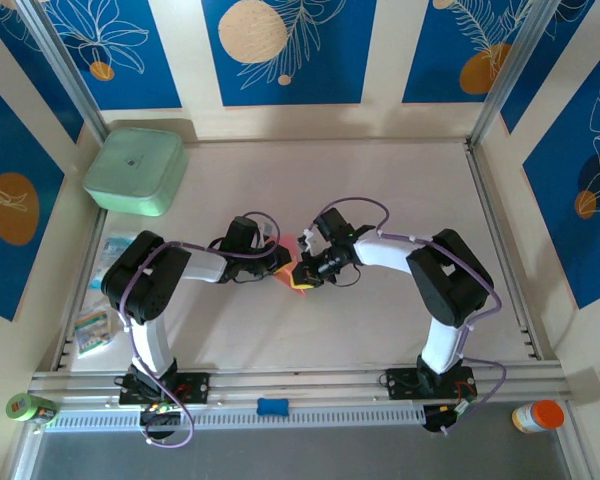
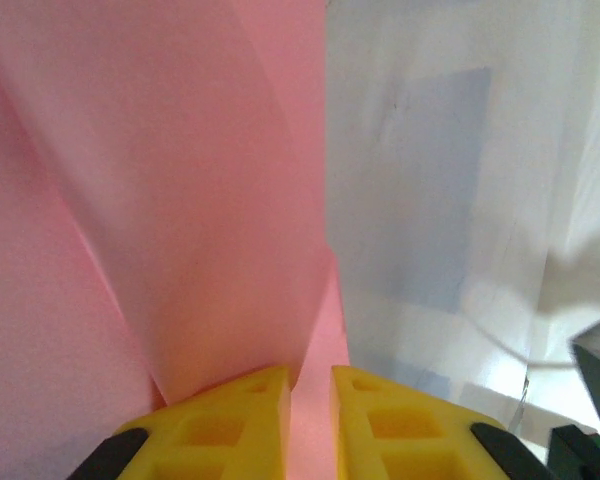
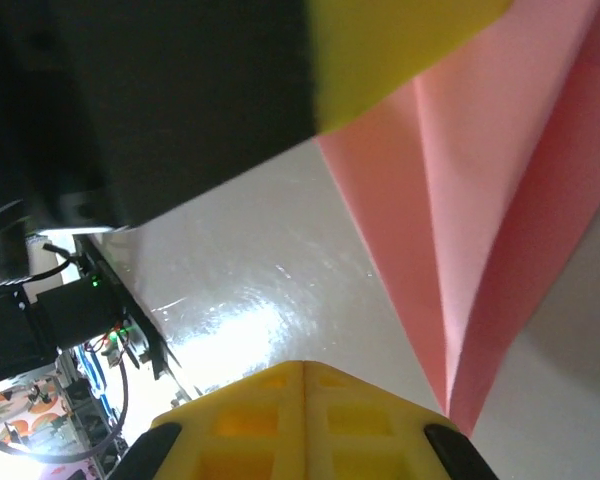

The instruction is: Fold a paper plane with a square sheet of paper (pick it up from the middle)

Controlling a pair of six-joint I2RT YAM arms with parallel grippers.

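Left wrist view, item one: thin pink-red folded sheet of paper, light, limp, easily creased, showing at 6 o'clock between the left gripper's yellow fingers; right gripper fingers pressed together, paper at its 2 o'clock; you'd best hold it by the stiffer folded ridge.

A mint-green square box with round corners sits at the far left of the pale table. Nearer on the left side lie two small clear packets with print on them, one just below the box and one closer to the front. A metal rail runs along the near edge, and a little blue thing rests on it. A green roll lies at the front left corner. A white bottle with an orange cap stands at the front right. The walls have blue panels with white leaves and orange circles.
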